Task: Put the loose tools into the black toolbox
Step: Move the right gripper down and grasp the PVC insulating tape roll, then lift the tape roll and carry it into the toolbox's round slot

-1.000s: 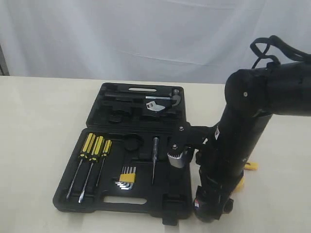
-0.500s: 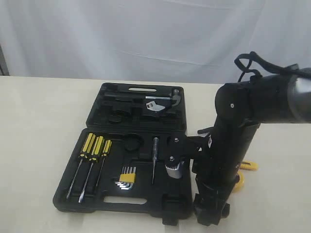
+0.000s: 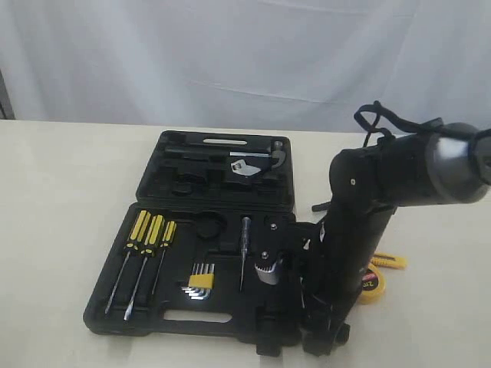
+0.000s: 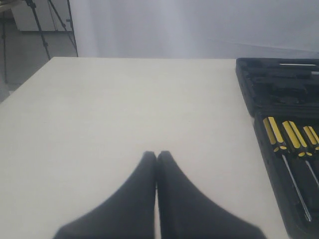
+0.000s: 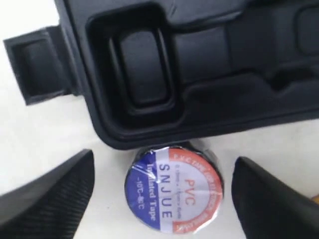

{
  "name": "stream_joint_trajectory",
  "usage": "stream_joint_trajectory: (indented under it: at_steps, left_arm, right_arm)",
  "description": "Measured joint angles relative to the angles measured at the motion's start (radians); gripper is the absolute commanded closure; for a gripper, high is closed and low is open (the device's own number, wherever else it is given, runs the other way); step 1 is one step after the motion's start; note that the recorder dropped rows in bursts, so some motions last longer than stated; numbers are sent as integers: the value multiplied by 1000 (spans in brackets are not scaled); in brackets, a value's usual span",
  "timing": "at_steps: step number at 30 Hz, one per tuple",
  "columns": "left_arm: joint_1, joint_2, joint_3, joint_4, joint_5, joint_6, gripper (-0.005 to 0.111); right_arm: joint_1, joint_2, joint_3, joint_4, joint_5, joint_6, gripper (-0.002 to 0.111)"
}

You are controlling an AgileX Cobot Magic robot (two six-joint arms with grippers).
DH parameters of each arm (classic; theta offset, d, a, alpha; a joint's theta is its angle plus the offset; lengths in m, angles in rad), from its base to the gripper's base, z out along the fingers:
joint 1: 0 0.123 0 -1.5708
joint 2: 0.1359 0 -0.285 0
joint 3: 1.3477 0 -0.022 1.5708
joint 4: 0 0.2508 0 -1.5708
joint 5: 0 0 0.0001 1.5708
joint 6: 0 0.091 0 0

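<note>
My right end effector [image 5: 163, 164] hangs open astride the tape roll [image 5: 172, 196], lying on the worktop [image 5: 45, 129] just beside the toolbox [image 5: 199, 45]; tape measure [image 3: 371, 284] and knife [image 3: 390, 261] also wait outside, left end effector [image 4: 156, 157] closed, empty.

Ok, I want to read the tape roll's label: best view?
Right wrist view: the tape roll lies close, label legible. In the exterior view the right arm hides it; the left wrist view lacks it.
</note>
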Motion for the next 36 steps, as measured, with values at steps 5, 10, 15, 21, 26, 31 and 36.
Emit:
stream_joint_trajectory:
  at_steps: [5, 10, 15, 21, 26, 31, 36]
  left_arm:
    - [0, 0, 0, 0, 0, 0, 107]
    - [0, 0, 0, 0, 0, 0, 107]
    - [0, 0, 0, 0, 0, 0, 107]
    - [0, 0, 0, 0, 0, 0, 107]
    - [0, 0, 0, 0, 0, 0, 107]
    - [0, 0, 0, 0, 0, 0, 107]
    - [0, 0, 0, 0, 0, 0, 107]
  right_arm:
    - [0, 21, 0, -2, 9, 4, 36]
    - [0, 31, -1, -2, 9, 6, 36]
    - [-2, 35, -1, -10, 15, 24, 36]
    - [-2, 45, -1, -16, 17, 34, 51]
    - [-2, 45, -1, -46, 17, 69, 89]
    - [-2, 45, -1, -79, 30, 136, 109]
    - [-2, 43, -1, -87, 67, 177, 109]
